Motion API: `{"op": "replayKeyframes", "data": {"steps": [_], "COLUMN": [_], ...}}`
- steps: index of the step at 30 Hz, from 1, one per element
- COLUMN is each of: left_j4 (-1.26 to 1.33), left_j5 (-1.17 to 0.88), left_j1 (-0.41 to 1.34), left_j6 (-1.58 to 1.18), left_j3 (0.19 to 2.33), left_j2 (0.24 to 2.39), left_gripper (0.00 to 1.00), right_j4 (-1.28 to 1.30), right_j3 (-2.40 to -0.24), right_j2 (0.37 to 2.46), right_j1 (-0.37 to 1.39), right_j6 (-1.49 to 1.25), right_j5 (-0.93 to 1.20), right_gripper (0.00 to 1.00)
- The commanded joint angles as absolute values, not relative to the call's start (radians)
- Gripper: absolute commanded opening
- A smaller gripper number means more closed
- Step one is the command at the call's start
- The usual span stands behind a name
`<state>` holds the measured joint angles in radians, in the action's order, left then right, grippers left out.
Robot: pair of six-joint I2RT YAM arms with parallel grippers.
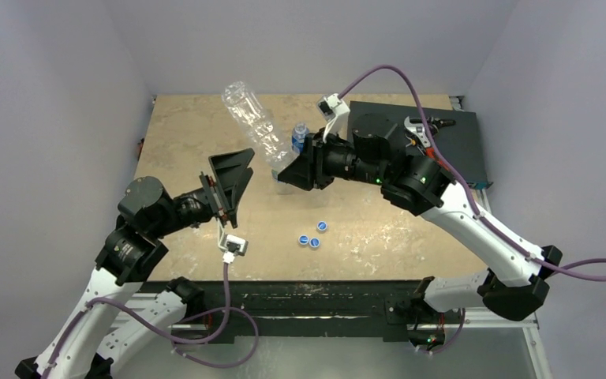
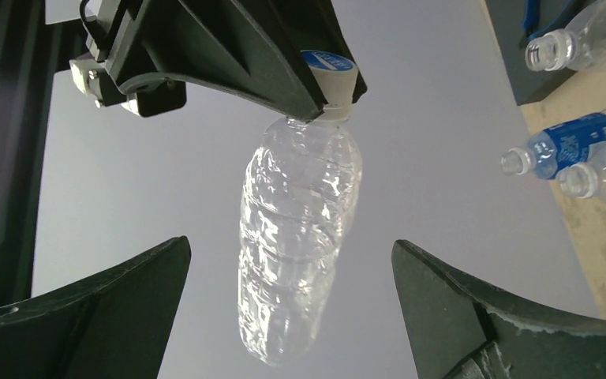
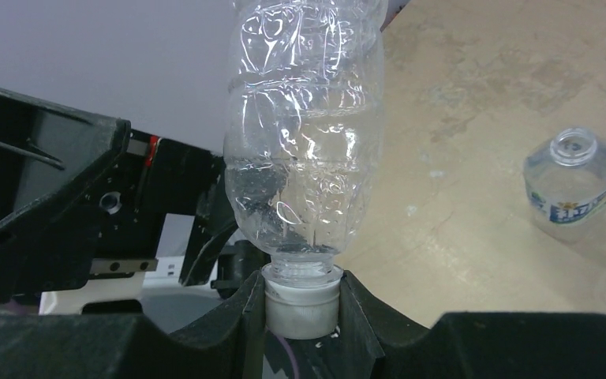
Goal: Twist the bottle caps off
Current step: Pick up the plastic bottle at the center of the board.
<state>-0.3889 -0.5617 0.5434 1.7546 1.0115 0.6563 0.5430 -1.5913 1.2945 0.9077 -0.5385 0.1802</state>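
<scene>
Well, over on the left, the left pincer (image 1: 235,180) is spread as wide as it goes, with nothing in it. It faces the bottle (image 1: 251,122) from near by but does not touch it.

That bottle is clear, crinkled and has no label. It hangs in the air above the table (image 1: 197,126), tilted, with its base up and towards the left and its neck down.

At the neck, the right pincer (image 1: 290,170) is clamped tight on the cap (image 3: 301,308), one finger on each side, and carries the whole bottle by it. The cap is still on.

Further right and nearer the arms, three loose caps (image 1: 303,239) lie close together on the table, all blue on top.

Beyond the right pincer are the other bottles (image 2: 568,146). The left wrist view shows three of them, and the necks I can see are open.

So by my reckoning three bottles are done and only this last one is left. The left pincer would need to close on the bottle's body before the cap can be twisted off.
</scene>
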Motion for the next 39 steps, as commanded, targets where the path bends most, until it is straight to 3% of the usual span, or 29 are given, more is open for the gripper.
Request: {"op": "replayKeyframes", "data": {"steps": [1, 10, 21, 25, 31, 33, 37, 39], "left_j4": [-0.247, -0.226, -0.285, -0.322, -0.389, -0.401, -0.446, -0.451], "left_j5": [-0.538, -0.426, -0.431, -0.438, -0.447, -0.450, -0.395, -0.355], "left_j1": [0.540, 0.540, 0.540, 0.540, 0.539, 0.540, 0.540, 0.539], "left_j6": [1.891, 1.930, 1.966, 1.897, 1.741, 1.721, 1.653, 1.539], "left_j3": [0.985, 0.970, 0.947, 0.977, 0.992, 0.979, 0.979, 0.989], "left_j2": [0.649, 0.678, 0.672, 0.672, 0.639, 0.619, 0.612, 0.621], "left_gripper": [1.00, 1.00, 0.99, 0.85, 0.46, 0.44, 0.43, 0.44], "right_j4": [0.564, 0.603, 0.741, 0.769, 0.790, 0.774, 0.763, 0.767], "right_j3": [-1.654, -1.684, -1.732, -1.734, -1.784, -1.801, -1.833, -1.849], "right_j2": [1.315, 1.345, 1.387, 1.385, 1.404, 1.406, 1.405, 1.399], "right_j1": [0.934, 0.960, 0.992, 0.992, 0.992, 0.992, 0.992, 0.992], "right_j6": [-0.535, -0.533, -0.520, -0.534, -0.551, -0.554, -0.562, -0.573], "right_j5": [0.249, 0.293, 0.286, 0.255, 0.227, 0.233, 0.196, 0.154], "right_gripper": [0.01, 0.00, 0.00, 0.00, 0.00, 0.12, 0.76, 0.89]}}
